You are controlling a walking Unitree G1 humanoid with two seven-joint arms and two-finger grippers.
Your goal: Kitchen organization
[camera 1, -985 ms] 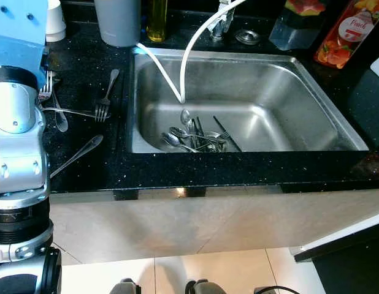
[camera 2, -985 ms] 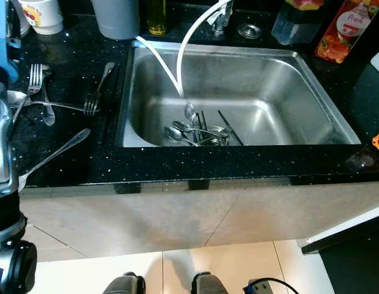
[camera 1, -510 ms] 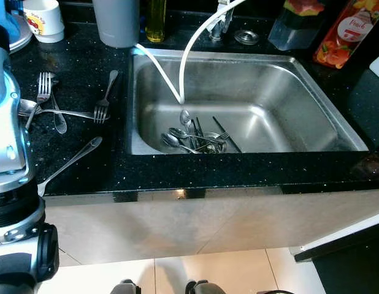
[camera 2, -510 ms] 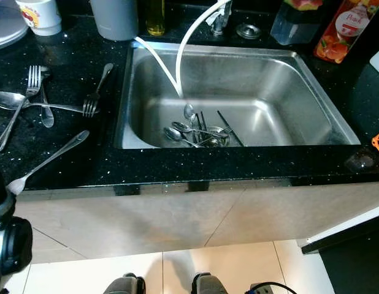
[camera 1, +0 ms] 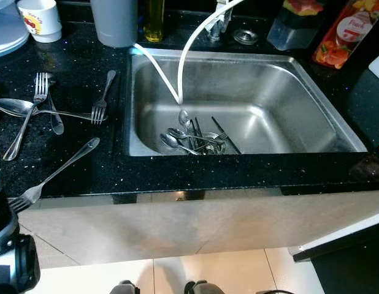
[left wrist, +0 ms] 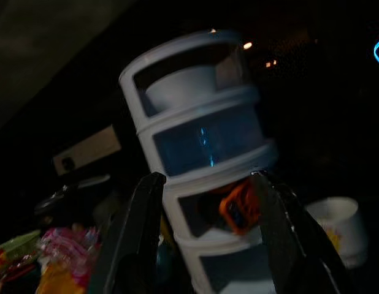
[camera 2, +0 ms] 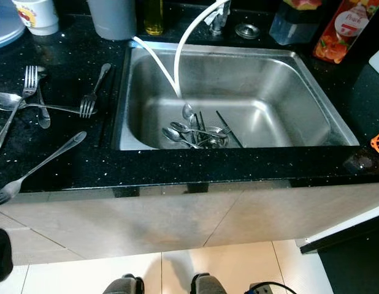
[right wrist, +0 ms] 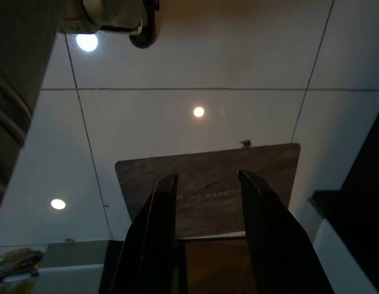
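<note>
Between picks: my left gripper [left wrist: 205, 236] and right gripper [right wrist: 205, 236] are parted, empty. Next, probably reach cutlery [camera 1: 195, 135] at frame centre in sink [camera 1: 287, 79].

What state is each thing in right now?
Sink: no standing water, cutlery piled at the bottom.
Hose: hanging into the sink.
Forks and spoons: lying loose on the counter.
Left pincer: open, holding nothing.
Right pincer: open, holding nothing.
</note>
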